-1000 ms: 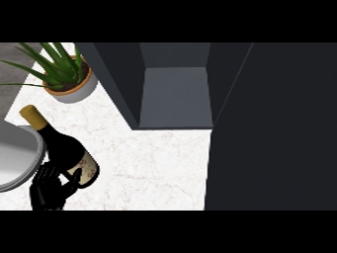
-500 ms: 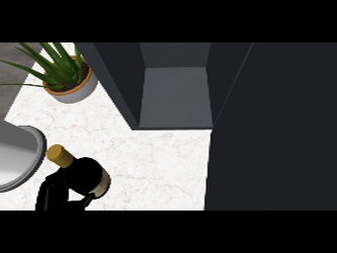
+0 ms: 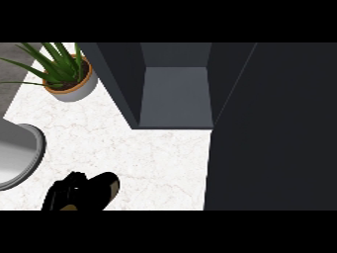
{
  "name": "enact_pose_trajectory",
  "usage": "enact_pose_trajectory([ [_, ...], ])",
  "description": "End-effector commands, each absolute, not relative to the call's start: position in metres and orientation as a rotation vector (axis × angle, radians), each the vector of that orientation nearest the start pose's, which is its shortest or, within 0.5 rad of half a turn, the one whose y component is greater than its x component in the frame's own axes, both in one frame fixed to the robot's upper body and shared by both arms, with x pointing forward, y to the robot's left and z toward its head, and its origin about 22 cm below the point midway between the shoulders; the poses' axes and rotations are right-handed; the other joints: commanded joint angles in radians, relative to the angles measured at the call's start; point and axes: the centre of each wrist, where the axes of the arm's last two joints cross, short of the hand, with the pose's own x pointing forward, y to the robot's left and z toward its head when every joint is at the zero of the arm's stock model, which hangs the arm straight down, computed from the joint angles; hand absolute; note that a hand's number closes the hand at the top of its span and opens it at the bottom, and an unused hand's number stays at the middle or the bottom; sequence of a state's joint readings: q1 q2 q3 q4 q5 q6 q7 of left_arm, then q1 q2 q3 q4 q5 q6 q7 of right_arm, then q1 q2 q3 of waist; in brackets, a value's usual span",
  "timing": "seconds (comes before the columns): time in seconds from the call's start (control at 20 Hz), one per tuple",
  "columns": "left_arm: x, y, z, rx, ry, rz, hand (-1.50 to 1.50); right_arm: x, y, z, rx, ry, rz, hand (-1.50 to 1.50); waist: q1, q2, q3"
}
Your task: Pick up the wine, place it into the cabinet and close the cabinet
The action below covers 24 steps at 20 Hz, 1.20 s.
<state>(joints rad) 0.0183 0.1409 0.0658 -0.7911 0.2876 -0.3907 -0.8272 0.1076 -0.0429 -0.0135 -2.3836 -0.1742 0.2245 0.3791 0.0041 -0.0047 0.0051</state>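
Observation:
The wine bottle [image 3: 104, 187] shows as a dark rounded shape at the view's lower left, just above the bottom edge. A bit of its gold cork end shows at the bottom edge, below the hand. My left hand [image 3: 60, 195] is curled round it from the left and covers most of it. The open cabinet [image 3: 175, 94] stands farther back at centre, its grey inside bare. Its dark door [image 3: 280, 128] swings out and fills the right side of the view. Hand and bottle are well short of the cabinet opening and to its left. My right hand does not show.
A potted green plant [image 3: 65, 74] stands at the back left on the white marble counter [image 3: 149, 158]. A grey round basin [image 3: 3, 158] sits at the left edge, close to my left hand.
The bottle in my left hand has moved down and right toward the view's bottom edge. Its gold cork end has dropped to the bottom edge, where a bit of it still shows.

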Motion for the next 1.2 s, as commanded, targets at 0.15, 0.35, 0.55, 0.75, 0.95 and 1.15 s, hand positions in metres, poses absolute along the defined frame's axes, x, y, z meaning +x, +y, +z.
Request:
enact_pose_trajectory([
  [0.15,0.171,0.250,-0.131,-0.407,-1.759,0.263,1.50,0.163,-0.235,0.156,0.177,-1.907,0.204,-1.50,0.002,0.002,-0.004],
  [0.35,0.174,0.265,-0.079,-0.429,-1.741,0.231,1.50,0.172,-0.234,0.164,0.170,-1.883,0.202,-1.50,0.004,0.003,-0.004],
  [0.55,0.184,0.230,-0.055,-0.462,-1.750,0.247,1.50,0.166,-0.242,0.163,0.187,-1.908,0.199,-1.50,-0.001,0.004,-0.004],
  [0.75,0.185,0.221,-0.025,-0.443,-1.773,0.236,1.50,0.165,-0.234,0.142,0.182,-1.873,0.214,-1.50,-0.002,0.004,-0.005],
  [0.95,0.196,0.199,-0.008,-0.424,-1.811,0.234,1.50,0.162,-0.240,0.144,0.189,-1.889,0.222,-1.50,-0.005,0.004,-0.005],
  [1.15,0.210,0.184,0.020,-0.465,-1.776,0.243,1.50,0.158,-0.242,0.162,0.178,-1.895,0.211,-1.50,-0.005,0.004,-0.005],
])
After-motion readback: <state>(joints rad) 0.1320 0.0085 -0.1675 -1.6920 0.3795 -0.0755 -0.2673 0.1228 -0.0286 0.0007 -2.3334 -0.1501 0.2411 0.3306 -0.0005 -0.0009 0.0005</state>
